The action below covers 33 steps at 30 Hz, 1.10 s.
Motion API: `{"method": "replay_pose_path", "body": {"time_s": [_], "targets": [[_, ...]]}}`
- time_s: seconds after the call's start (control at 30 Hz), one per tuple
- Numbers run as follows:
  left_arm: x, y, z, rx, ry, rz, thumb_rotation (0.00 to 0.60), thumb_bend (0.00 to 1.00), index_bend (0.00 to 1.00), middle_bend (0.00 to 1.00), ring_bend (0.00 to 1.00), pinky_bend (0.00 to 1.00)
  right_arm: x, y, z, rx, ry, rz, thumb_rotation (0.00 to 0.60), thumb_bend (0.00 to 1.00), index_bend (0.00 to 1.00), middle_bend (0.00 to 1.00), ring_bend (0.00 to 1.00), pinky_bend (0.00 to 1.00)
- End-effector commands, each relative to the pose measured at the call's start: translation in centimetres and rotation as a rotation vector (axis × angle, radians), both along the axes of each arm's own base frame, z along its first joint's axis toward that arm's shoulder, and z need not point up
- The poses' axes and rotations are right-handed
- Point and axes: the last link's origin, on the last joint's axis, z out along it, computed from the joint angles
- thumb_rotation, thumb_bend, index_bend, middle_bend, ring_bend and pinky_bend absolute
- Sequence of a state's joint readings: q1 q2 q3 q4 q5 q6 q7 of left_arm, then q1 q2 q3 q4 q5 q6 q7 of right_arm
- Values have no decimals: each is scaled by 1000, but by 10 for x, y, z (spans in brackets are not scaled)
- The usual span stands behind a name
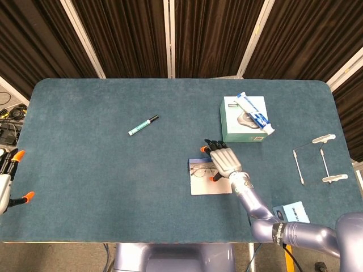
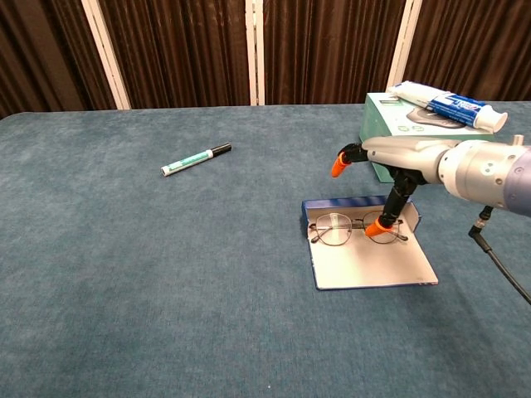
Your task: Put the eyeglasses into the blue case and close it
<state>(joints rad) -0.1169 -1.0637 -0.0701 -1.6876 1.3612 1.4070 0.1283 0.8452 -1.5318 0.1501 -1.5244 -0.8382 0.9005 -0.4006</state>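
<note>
Orange-tipped fingers [image 2: 383,225] of my right hand [image 1: 224,161] are spread apart over the blue case [image 2: 369,245], gripping nothing; the thumb reaches down and touches the right lens of the eyeglasses [image 2: 355,227], while the index finger is lifted clear above the case's far edge. The eyeglasses lie flat inside the open case, lenses side by side, close under its raised blue rim on the far side. The case sits wide open, its pale lining facing up, on the blue tabletop [image 1: 102,175], and my forearm runs from it back toward the near right corner

Beyond the case, farther from me and a little to the right, a pale green box [image 1: 243,120] stands on the tabletop with a toothpaste tube [image 1: 256,114] lying across its top. Well to the left of the case and farther back, a green and white marker [image 1: 143,125] with a black cap lies at a slant. Far to the right of the case, near the tabletop's right edge, rests a white frame [image 1: 315,158] of thin rods. Near the case's right, close to the front edge by my arm, lies a small blue card [image 1: 291,213]

My left hand [image 1: 7,180] hangs off the tabletop's left edge, far from the case, only partly in the head view; its fingers look apart with nothing in them
</note>
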Motion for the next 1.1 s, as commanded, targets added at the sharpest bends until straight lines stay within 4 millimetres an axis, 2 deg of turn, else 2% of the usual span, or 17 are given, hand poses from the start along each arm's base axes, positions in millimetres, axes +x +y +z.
{"method": "replay_pose_path", "body": {"time_s": [0.03,0.2,0.37,0.5,0.83,1.1], "targets": [[1,0,0,0,1,-3,600,0,0,0,0,0,1,4,4,-1,-8,14,600,22,200,0,0,0],[3,0,-2,-6,3,-9,600,0,0,0,0,0,6,7,1,-3,-6,50,600,22,200,0,0,0],[2,1,-2,-4,5,-5,600,0,0,0,0,0,11,3,-15,-5,24,73,600,21,200,0,0,0],[-1,3,-2,-2,4,10,600,0,0,0,0,0,7,-5,-27,-15,63,71,600,23,201,0,0,0],[-4,5,-2,-2,3,23,600,0,0,0,0,0,-3,-19,-32,-46,91,45,600,25,215,0,0,0],[-4,6,-3,-4,4,27,600,0,0,0,0,0,-7,-28,-28,-83,69,10,600,30,240,0,0,0]]}}
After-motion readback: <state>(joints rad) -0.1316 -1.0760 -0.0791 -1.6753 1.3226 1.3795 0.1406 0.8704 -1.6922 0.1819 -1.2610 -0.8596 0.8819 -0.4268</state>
